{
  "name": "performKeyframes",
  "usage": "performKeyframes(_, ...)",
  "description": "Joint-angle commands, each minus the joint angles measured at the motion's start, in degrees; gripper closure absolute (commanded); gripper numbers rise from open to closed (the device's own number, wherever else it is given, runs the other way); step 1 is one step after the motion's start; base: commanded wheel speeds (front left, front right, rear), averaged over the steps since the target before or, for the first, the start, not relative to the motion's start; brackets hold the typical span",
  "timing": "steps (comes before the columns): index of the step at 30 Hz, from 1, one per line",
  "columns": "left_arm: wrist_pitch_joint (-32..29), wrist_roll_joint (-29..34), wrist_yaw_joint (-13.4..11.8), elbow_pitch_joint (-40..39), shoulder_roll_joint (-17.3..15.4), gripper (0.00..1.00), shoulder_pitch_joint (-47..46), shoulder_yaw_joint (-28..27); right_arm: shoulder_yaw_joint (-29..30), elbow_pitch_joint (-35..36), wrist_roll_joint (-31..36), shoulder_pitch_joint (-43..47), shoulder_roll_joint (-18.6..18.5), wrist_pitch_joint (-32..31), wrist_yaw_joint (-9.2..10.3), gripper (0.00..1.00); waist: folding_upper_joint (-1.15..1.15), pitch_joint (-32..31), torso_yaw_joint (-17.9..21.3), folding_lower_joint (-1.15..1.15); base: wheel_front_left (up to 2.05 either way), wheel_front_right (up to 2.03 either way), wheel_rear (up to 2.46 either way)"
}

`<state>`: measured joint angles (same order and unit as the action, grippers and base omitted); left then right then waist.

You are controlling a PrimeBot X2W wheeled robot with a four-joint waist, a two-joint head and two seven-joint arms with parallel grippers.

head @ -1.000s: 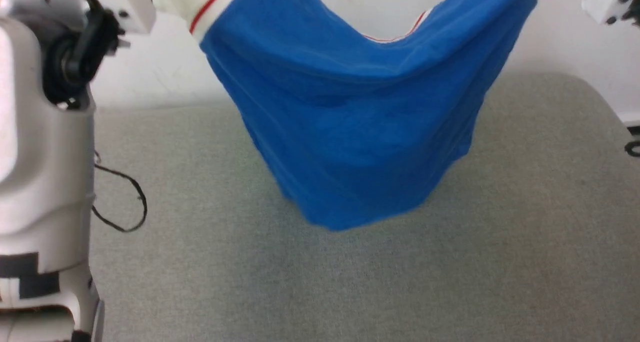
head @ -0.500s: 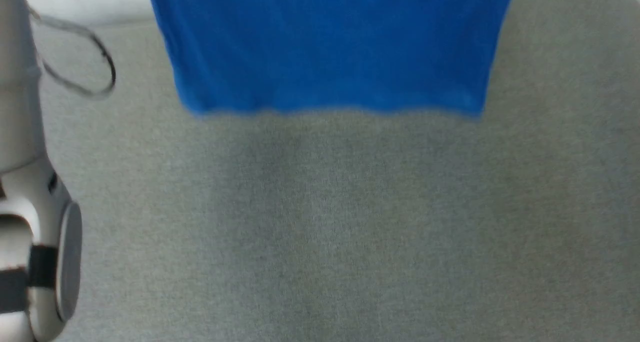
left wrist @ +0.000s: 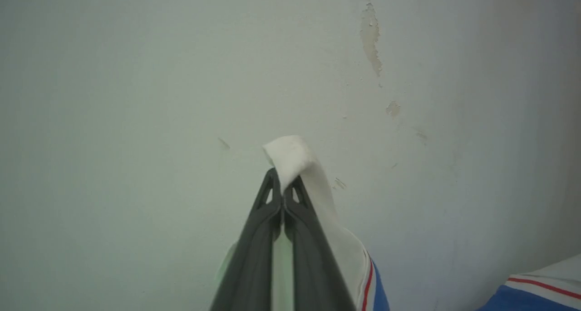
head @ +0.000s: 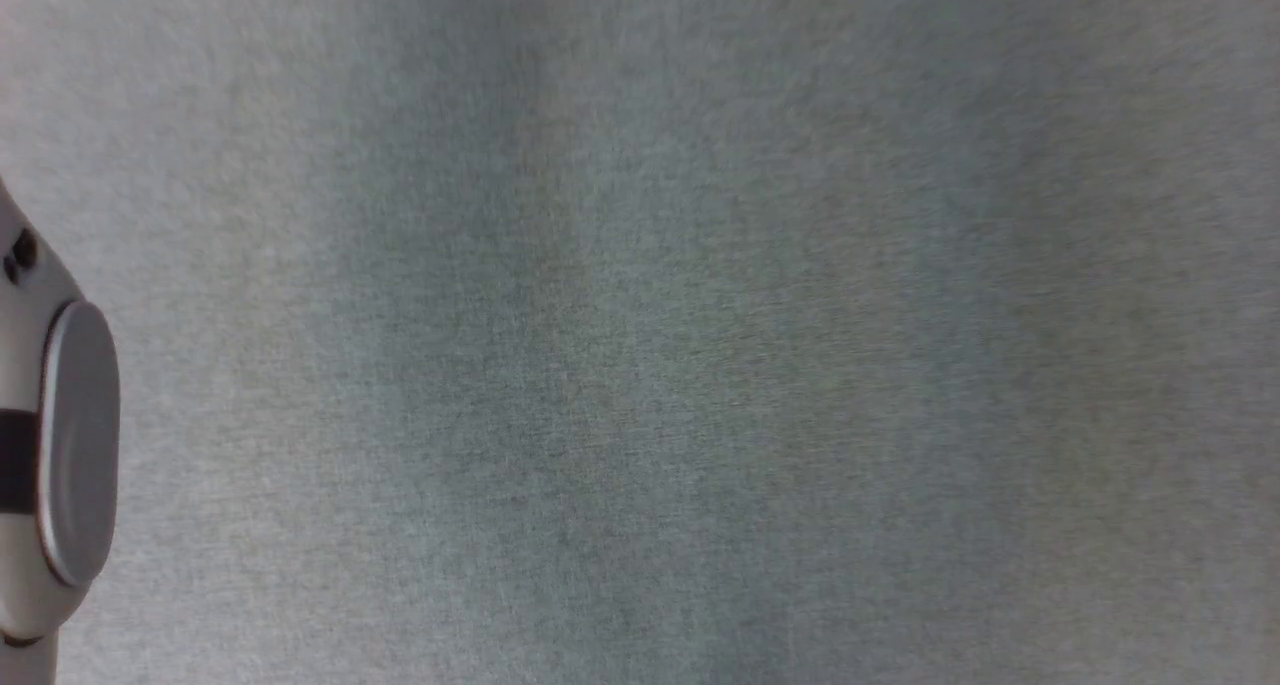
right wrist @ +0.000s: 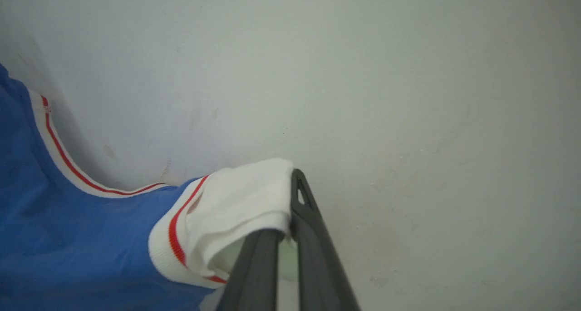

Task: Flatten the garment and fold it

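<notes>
The garment (right wrist: 68, 229) is a blue T-shirt with white sleeves edged in red, held up in front of a pale wall. In the left wrist view my left gripper (left wrist: 282, 184) is shut on a white sleeve end (left wrist: 295, 154), which folds over the fingertips and trails down to the right. In the right wrist view my right gripper (right wrist: 288, 202) is shut on the other white sleeve (right wrist: 240, 197). From there the blue body and the striped collar band (right wrist: 59, 152) hang off to the left.
The head view looks down on a grey cloth-covered table (head: 640, 365). A pale joint of my left arm (head: 60, 445) shows at that view's left edge. The wall (left wrist: 136, 97) behind the shirt has chipped paint patches (left wrist: 371, 43).
The head camera has tilted down, so the blue shirt has slid out of the top of its view. Before that, the sagging hem had spread into a straight, wide edge.
</notes>
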<state>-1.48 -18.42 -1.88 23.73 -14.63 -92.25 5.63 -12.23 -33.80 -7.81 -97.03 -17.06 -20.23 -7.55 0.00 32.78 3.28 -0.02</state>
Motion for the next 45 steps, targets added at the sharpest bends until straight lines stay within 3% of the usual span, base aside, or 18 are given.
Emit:
performKeyframes(1, 1.36, -0.78, 0.81, 0.40, -0.11, 1.00, -0.36, -0.42, -0.89, -0.26, -0.42, 0.23, -0.41, 1.23, 0.06, 1.00, 0.00, 5.59, -1.67, 0.02, 0.00, 0.00, 0.00)
performKeyframes(5, 6.75, -2.99, 4.10, 1.06, 0.32, 1.00, 2.50, -0.89, -5.13, -0.27, -3.36, 3.04, -2.16, 5.57, 0.06, 1.00, 0.00, 6.80, -2.34, 0.02, 0.00, 0.00, 0.00)
performKeyframes(11, 8.45, -5.77, 7.83, -2.57, -0.74, 1.00, 10.40, 0.89, -9.36, 4.71, -11.63, 9.62, -5.88, 9.09, 0.06, 1.00, 0.00, 5.77, -2.79, 0.02, 0.00, 0.00, 0.00)
performKeyframes(18, 6.55, -9.71, 8.54, -13.85, -3.49, 1.00, 27.58, 0.58, -8.99, 17.70, -19.84, 24.19, -11.66, 8.70, 0.06, 1.00, 0.00, 0.94, -2.68, 0.02, 0.00, 0.00, 0.00)
performKeyframes(23, 5.45, -11.18, 7.00, -23.13, -4.98, 1.00, 44.67, -0.79, -5.13, 26.96, -22.07, 39.79, -13.35, 7.18, 0.06, 1.00, 0.00, -3.99, -2.15, 0.02, 0.00, 0.00, 0.00)
performKeyframes(28, 4.83, -12.64, 5.22, -30.70, -4.48, 1.00, 61.65, -1.06, 0.47, 33.86, -22.63, 56.58, -11.11, 5.07, 0.06, 1.00, 0.00, -8.99, -1.93, 0.02, 0.00, 0.00, 0.00)
performKeyframes(33, 4.40, -14.38, 3.90, -34.27, -2.28, 1.00, 76.73, 0.68, 5.47, 38.53, -22.08, 71.30, -6.47, 3.92, 0.06, 1.00, 0.00, -13.90, -2.21, 0.02, 0.00, 0.00, 0.00)
performKeyframes(38, 5.98, -15.16, 2.24, -33.24, -0.41, 1.00, 88.66, 1.30, 8.03, 40.76, -21.92, 83.54, -2.15, 3.28, 0.06, 1.00, 0.00, -18.69, -2.15, 0.02, 0.00, 0.00, 0.00)
performKeyframes(45, 5.68, -18.41, 1.44, -31.09, 1.02, 1.00, 100.08, 1.34, 10.74, 41.97, -20.84, 97.27, 0.82, 2.91, 0.06, 1.00, 0.00, -23.91, -2.22, 0.02, 0.00, 0.00, 0.00)
